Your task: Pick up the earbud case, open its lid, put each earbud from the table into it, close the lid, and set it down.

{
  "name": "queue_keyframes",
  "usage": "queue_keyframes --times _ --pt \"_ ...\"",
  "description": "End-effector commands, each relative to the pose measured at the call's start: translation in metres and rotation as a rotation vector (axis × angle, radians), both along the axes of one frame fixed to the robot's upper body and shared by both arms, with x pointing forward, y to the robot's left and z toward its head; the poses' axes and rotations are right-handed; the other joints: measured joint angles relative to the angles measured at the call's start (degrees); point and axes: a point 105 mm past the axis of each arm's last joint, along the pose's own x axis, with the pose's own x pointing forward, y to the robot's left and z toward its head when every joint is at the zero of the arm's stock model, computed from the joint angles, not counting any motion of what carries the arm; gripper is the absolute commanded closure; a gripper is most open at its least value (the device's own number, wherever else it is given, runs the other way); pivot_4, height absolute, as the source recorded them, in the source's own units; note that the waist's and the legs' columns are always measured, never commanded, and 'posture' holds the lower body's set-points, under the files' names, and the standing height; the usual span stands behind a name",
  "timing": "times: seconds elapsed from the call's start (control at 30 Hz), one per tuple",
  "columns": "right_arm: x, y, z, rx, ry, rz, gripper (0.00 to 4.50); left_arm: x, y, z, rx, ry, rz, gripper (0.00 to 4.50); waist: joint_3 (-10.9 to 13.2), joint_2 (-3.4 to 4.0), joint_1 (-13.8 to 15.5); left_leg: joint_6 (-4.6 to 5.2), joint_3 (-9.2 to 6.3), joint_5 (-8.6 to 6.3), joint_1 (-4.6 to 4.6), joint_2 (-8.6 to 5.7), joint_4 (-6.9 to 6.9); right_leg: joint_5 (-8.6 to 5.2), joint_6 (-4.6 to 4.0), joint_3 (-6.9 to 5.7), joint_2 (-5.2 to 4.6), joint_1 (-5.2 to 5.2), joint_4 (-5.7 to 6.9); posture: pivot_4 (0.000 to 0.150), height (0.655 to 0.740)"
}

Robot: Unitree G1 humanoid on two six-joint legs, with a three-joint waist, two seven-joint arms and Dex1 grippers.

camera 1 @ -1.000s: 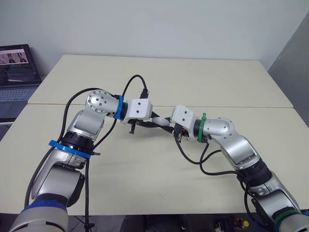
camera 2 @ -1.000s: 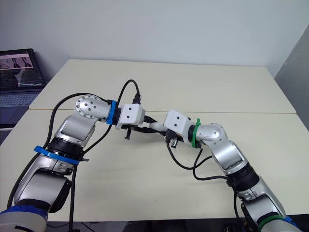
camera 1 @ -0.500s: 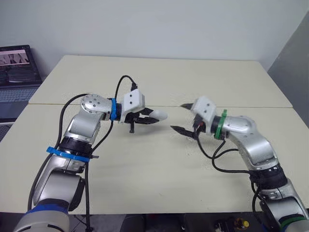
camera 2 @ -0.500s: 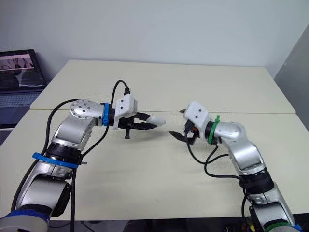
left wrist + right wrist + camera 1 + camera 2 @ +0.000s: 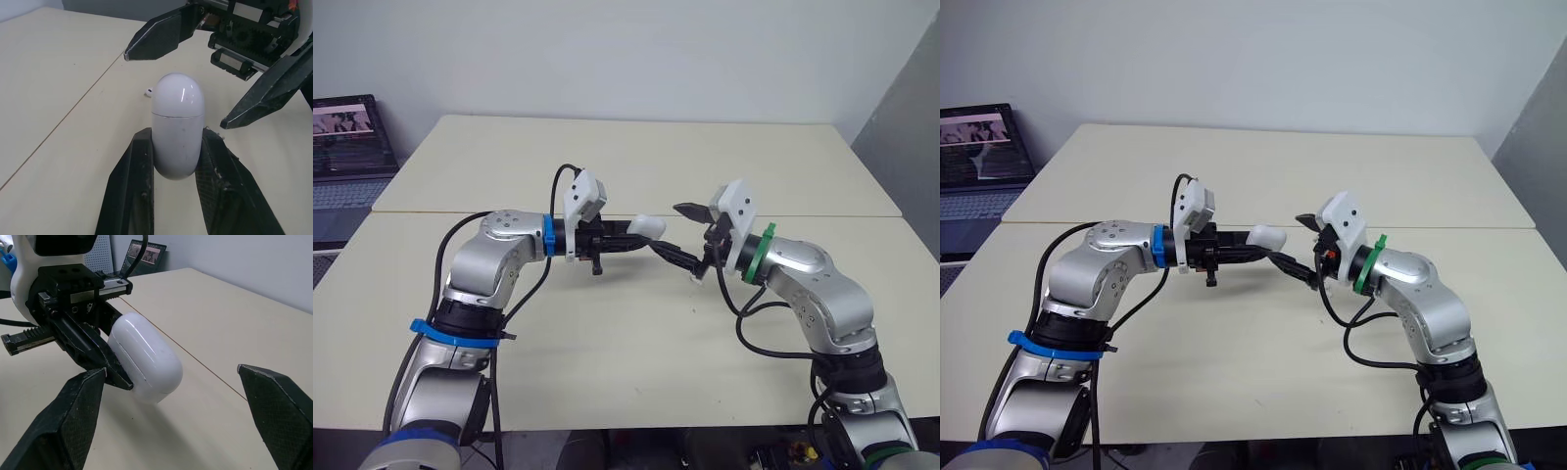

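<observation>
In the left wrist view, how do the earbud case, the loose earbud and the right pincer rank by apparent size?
Largest to smallest:
1. right pincer, open and spread wide
2. earbud case, enlarged by nearness to the camera
3. earbud, a tiny speck

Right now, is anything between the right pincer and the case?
Nothing: the right wrist view shows bare air between the open right pincer and the case, held in the left pincer.

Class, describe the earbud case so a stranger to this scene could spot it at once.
Look over the middle of the beige table. There the left claw grips the earbud case, opposite the open right claw. It is a smooth white capsule with a thin lid seam, far bigger than the tiny earbud on the table.
</observation>
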Motion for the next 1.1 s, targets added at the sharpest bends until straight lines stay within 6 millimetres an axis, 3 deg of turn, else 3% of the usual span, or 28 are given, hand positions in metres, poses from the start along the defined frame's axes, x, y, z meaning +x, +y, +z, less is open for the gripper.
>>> queue_keyframes --times 0.03,0.5,0.57,0.7,0.9,1.1 --pt "0.004 -0.003 0.017 0.048 -0.036 -0.017 0.02 -0.008 -0.001 0.012 -0.019 -0.042 -0.023 3.75 0.0 0.0 0.02 0.0 -0.01 0.0 -0.01 0.0 -0.02 0.0 0.0 -0.01 0.0 -0.01 -0.01 0.15 0.74" --pt "0.014 -0.019 0.028 0.165 0.053 -0.067 0.02 -0.009 -0.001 0.008 -0.023 -0.042 -0.008 3.75 0.01 0.01 0.09 0.0 -0.01 0.0 -0.04 0.0 -0.05 -0.01 -0.01 -0.02 -0.01 -0.02 -0.05 0.15 0.74" --pt "0.015 -0.031 0.017 0.137 0.096 -0.099 0.02 0.004 0.004 0.013 -0.088 -0.092 0.098 3.75 0.01 0.02 0.18 0.0 0.0 0.0 -0.05 0.0 -0.05 -0.01 -0.01 -0.01 -0.01 -0.03 -0.07 0.15 0.74" --pt "0.017 -0.057 -0.025 0.021 0.159 -0.209 0.02 0.029 0.021 0.024 -0.23 -0.243 0.377 3.75 0.0 0.01 0.63 0.0 -0.01 -0.01 -0.09 -0.05 -0.04 0.0 0.01 0.0 -0.08 0.04 -0.21 0.15 0.74" --pt "0.003 -0.058 -0.076 -0.052 0.213 -0.296 0.02 0.028 0.026 0.021 -0.324 -0.311 0.567 3.75 0.0 0.01 0.41 0.0 0.04 -0.01 -0.12 -0.05 -0.09 0.01 0.04 0.07 -0.08 -0.03 -0.19 0.15 0.74" --pt "-0.001 -0.049 -0.102 -0.094 0.218 -0.379 0.02 0.023 0.025 0.018 -0.334 -0.323 0.61 3.75 0.01 0.01 0.37 0.0 0.06 0.0 -0.03 -0.05 0.01 0.04 0.1 0.1 -0.04 0.03 -0.11 0.15 0.74"
